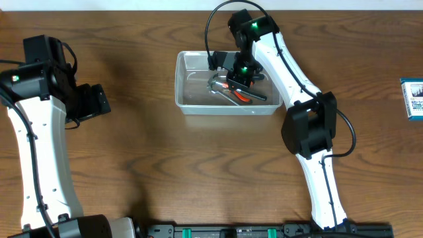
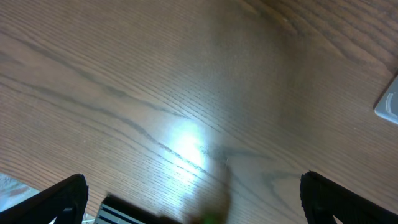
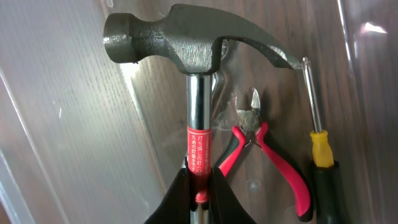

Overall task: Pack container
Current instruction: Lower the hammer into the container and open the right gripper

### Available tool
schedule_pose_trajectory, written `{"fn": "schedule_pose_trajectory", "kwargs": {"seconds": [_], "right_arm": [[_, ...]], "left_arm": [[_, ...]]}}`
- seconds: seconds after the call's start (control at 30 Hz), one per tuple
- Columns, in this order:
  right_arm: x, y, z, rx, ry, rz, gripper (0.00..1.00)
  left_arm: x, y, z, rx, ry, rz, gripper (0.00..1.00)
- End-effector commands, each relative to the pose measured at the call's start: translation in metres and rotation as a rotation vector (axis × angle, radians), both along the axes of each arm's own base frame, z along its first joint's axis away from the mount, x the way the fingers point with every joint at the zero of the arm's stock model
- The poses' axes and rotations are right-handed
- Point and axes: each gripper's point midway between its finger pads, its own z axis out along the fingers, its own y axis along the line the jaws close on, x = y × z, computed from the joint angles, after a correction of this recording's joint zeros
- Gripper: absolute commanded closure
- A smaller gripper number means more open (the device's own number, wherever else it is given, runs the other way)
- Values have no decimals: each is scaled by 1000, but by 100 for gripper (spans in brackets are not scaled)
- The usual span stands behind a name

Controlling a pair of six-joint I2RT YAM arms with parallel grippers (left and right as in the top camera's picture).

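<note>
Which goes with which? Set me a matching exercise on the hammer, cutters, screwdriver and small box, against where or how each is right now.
Things:
1. hammer
2. cutters
3. screwdriver
4. blue-and-white box

States:
a. yellow-and-black handle
b. on the table, outside the container
c. clamped in the right fingers
d. red handles, lying in the container

Pairs: 1-c, 2-d, 3-a, 4-b

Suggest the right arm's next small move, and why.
Probably lower a little, then open the right gripper: it is shut on the steel claw hammer, held over the floor of the clear plastic rectangular container, where red-handled pliers and a yellow-handled screwdriver lie.
</note>
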Motion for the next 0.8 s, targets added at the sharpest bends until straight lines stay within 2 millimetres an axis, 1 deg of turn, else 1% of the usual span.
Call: {"fn": "schedule_pose_trajectory", "kwargs": {"seconds": [0.0,0.07,0.13,0.2,0.47,0.77], "right_arm": [[-4,9,11,36,-11,18,95],[-3,9,11,33,-15,18,95],[-2,9,10,31,-16,18,99],[-2,9,8,29,-13,17,99],[-4,8,-11,12,27,5,99],[-2,8,-17,11,29,2,98]], "left_arm": [[2,2,9,8,-30,10,2],[2,2,9,8,-30,10,2],[2,2,9,7,-30,10,2],[2,2,9,7,-30,10,2],[2,2,9,7,-30,10,2],[2,2,9,8,-30,10,2]]}}
